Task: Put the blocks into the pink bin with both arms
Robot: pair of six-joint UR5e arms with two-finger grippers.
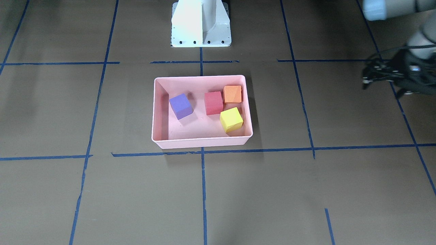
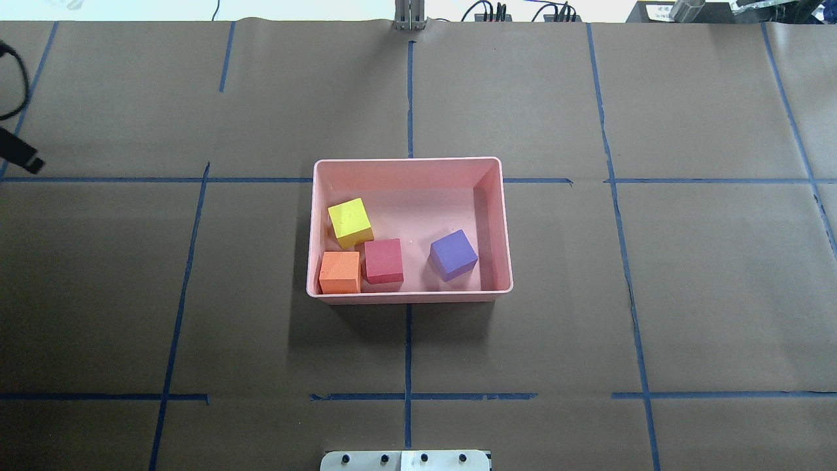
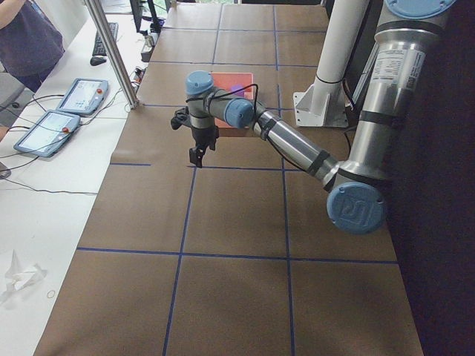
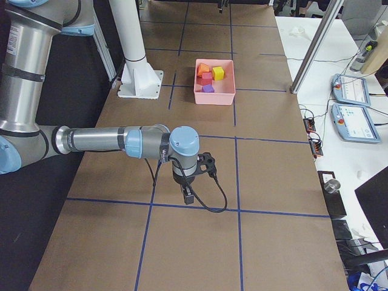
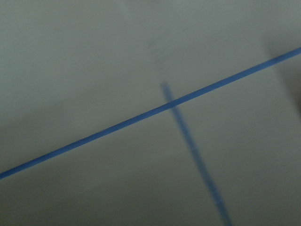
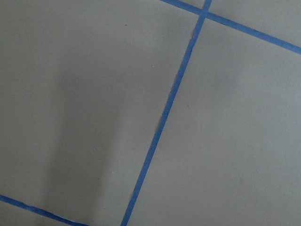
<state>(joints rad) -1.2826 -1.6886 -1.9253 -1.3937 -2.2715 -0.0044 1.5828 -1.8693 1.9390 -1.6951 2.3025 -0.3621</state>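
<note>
The pink bin (image 1: 202, 144) (image 2: 409, 297) sits at the table's middle. All four blocks lie inside it: purple (image 1: 180, 106) (image 2: 453, 254), red (image 1: 213, 103) (image 2: 383, 260), orange (image 1: 232, 94) (image 2: 339, 272) and yellow. My left gripper (image 1: 368, 76) (image 2: 23, 156) (image 3: 197, 156) hangs above bare table far to the bin's side; it is open. My right gripper (image 4: 188, 195) shows only in the exterior right view, low over the table far from the bin (image 4: 215, 94); whether it is open or closed cannot be told.
The white base pedestal (image 1: 201, 23) (image 2: 405, 461) stands at the robot's edge of the table. Blue tape lines cross the brown paper. Operator tablets (image 3: 82, 96) (image 4: 348, 91) lie on the side bench, and a person (image 3: 30, 37) stands beyond it.
</note>
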